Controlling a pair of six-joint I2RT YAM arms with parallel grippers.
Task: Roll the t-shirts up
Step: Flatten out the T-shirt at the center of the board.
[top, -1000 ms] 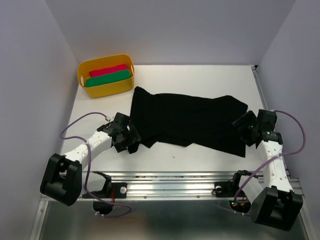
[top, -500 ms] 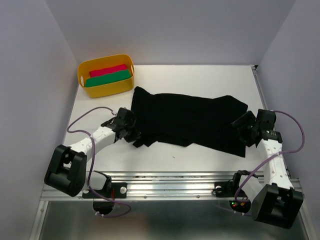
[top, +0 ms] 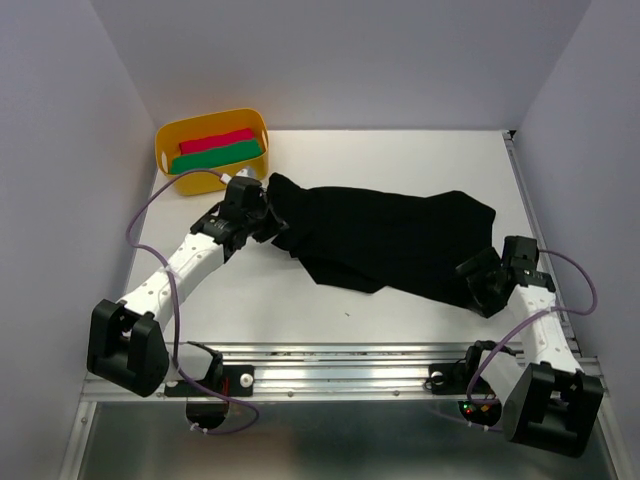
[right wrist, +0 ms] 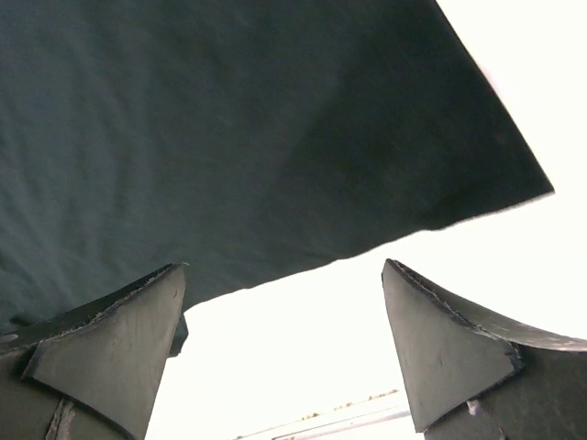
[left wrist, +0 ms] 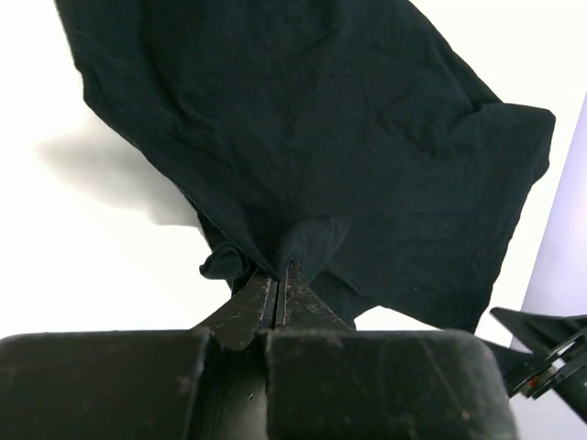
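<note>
We see one black t-shirt (top: 385,240) lying crumpled across the mid table (top: 400,150). Its long axis runs left-right, it is wrinkled, and there is no roll in it yet. Its left end sits near the far-left corner of the table, its right end near the right edge.

The left gripper (top: 268,222) is at the shirt's left end. In the left wrist view its fingers (left wrist: 246,310) are pressed together w/ a small pinch of black fabric caught at the tips, and the cloth puckers toward that pinch.

The right gripper (top: 478,285) is at the shirt's near-right corner. In the right wrist view its fingers (right wrist: 110,339) stand wide apart w/ nothing b/w them but white table. The shirt's edge runs just beyond the tips, and we can't tell if they touch it.

The yellow tub (top: 212,178) stands at the far-left corner, close to the shirt's left end & the left gripper. Inside it, a red cloth (top: 215,140) and a green cloth (top: 215,156) lie side by side, red on the far side.

A metal rail (top: 340,365) runs along the near edge b/w the arm bases.
</note>
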